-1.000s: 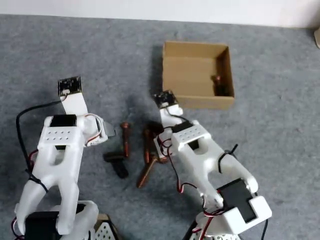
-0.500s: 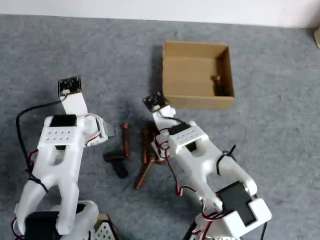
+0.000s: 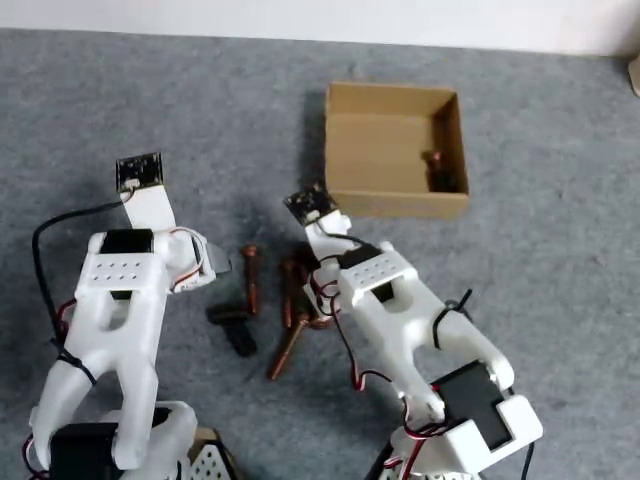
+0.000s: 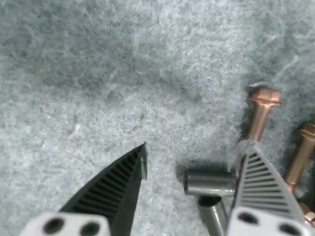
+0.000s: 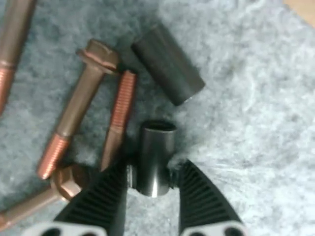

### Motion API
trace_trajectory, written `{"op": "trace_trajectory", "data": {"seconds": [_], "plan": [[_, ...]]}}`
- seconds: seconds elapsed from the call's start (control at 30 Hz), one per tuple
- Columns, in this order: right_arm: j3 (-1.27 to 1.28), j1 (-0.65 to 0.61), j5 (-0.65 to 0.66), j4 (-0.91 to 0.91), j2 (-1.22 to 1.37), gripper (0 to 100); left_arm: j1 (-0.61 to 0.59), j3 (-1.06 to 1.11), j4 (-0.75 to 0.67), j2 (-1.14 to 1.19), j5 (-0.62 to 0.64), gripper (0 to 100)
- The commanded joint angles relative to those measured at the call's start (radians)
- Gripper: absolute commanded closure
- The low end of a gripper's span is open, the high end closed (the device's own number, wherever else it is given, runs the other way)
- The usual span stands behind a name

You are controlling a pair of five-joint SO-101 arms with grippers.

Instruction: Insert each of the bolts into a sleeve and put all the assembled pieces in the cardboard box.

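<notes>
On the grey mat [image 3: 150, 100] between the two arms, only one side is changing. The right arm [image 3: 385, 290] is now sitting swung a touch away from the cardboard box [image 3: 395, 207] vs 1 s ago, wrist over the bolts [image 3: 290, 320], and it's barely budging over the last half sec. The heap got dragged along w/ it earlier, the lowest bolt sliding a little twd the left arm [image 3: 120, 290], which isn't moving at all. Right gripper [image 5: 153, 166] is clamping a dark sleeve [image 5: 156, 142], fingers pressing both flanks; a second sleeve [image 5: 167, 64] is lying just beyond. My read: sleeve secured, bolt insertion coming nxt. Left gripper [image 4: 197, 147] is hanging spread wide, a third sleeve [image 4: 209, 183] lying ungripped between its fingers; can't tell if one finger is touching it. One piece [image 3: 435, 170] is already lying in the box by its wall, prob. assembled but too small to confirm. From above, the right arm's body is covering its fingertips and the held sleeve. The bolts are overlapping, so no sure count, and the wrist views are cropping several at the edges.
</notes>
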Motion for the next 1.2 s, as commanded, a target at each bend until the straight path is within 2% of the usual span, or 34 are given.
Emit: {"op": "trace_trajectory", "data": {"seconds": [0.0, 0.2, 0.43, 0.63, 0.83, 0.9, 1.0, 1.03, 1.1, 1.17], "plan": [[0.002, -0.007, 0.015, -0.004, 0.004, 99.4, 0.090, -0.056, 0.005, 0.008, 0.006, 71], [0.002, -0.007, 0.015, -0.002, -0.002, 99.4, 0.159, -0.282, -0.006, 0.266, 0.006, 71], [0.002, -0.008, 0.015, -0.002, -0.002, 99.4, 0.214, -0.512, 0.117, 0.610, 0.011, 71], [0.001, -0.007, 0.015, -0.002, -0.002, 99.4, 0.242, -0.547, 0.149, 0.704, 0.078, 72], [0.001, -0.007, 0.015, -0.002, -0.002, 99.4, 0.245, -0.547, 0.147, 0.719, 0.081, 72], [0.001, -0.007, 0.015, -0.002, -0.002, 99.4, 0.245, -0.545, 0.147, 0.719, 0.081, 77], [0.001, -0.007, 0.015, -0.002, -0.002, 99.4, 0.245, -0.545, 0.147, 0.720, 0.078, 96], [0.001, -0.007, 0.015, -0.002, -0.002, 99.4, 0.246, -0.547, 0.152, 0.720, 0.075, 98], [0.001, -0.007, 0.015, -0.002, -0.002, 99.4, 0.246, -0.549, 0.155, 0.711, 0.075, 95], [0.001, -0.007, 0.015, -0.002, -0.002, 99.4, 0.245, -0.550, 0.149, 0.708, 0.074, 100]]}}
